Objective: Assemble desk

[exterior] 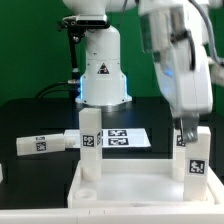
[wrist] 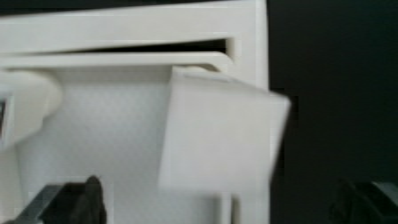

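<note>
The tabletop [exterior: 125, 185] lies on the table, two legs [exterior: 89, 147] upright in corner sockets. Jaws release a third leg [exterior: 194, 155] at another corner; any tilt could jam or drop it.

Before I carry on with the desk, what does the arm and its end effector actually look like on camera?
The arm is glossy white with rounded casings and grey shading at the wrist. The end effector is small and dark below it. In the wrist view only the black fingertips of it show, blurred. Cables and a warning label are discernible.
</note>
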